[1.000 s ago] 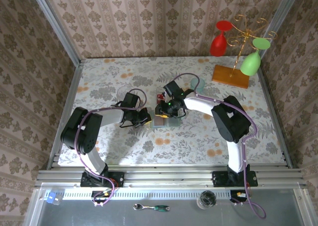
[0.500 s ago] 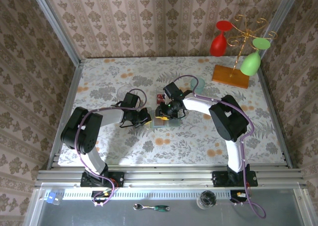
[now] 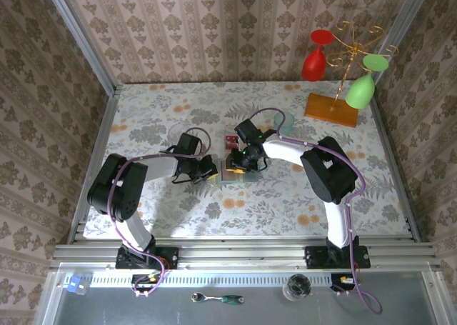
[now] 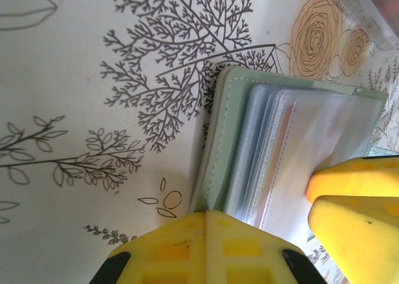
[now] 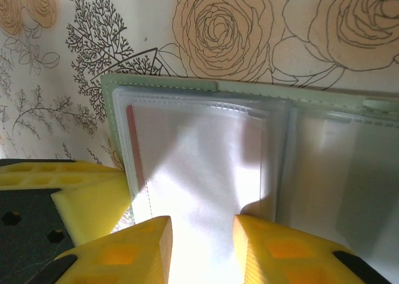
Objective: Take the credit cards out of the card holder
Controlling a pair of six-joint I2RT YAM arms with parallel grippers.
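Observation:
The pale green card holder (image 3: 230, 177) lies open on the flowered table between the arms. My left gripper (image 4: 206, 216) is shut on the near edge of its cover (image 4: 232, 109). Clear sleeves (image 5: 206, 153) fan out above the cover. A red credit card edge (image 5: 129, 137) shows inside the left sleeve. My right gripper (image 5: 201, 246) is open, its two yellow fingertips (image 5: 146, 249) resting on that sleeve, nothing pinched between them. The same fingers (image 4: 355, 200) show at the right of the left wrist view. Another red card (image 3: 230, 140) lies on the table just behind the holder.
A wooden-based rack (image 3: 332, 109) with a red glass (image 3: 314, 59) and a green glass (image 3: 360, 89) hanging from it stands at the back right. A pale teal cup (image 3: 285, 119) sits behind my right arm. Papered walls close in the table's sides.
My right gripper has lowered slightly over the card holder. The left gripper has stayed where it was.

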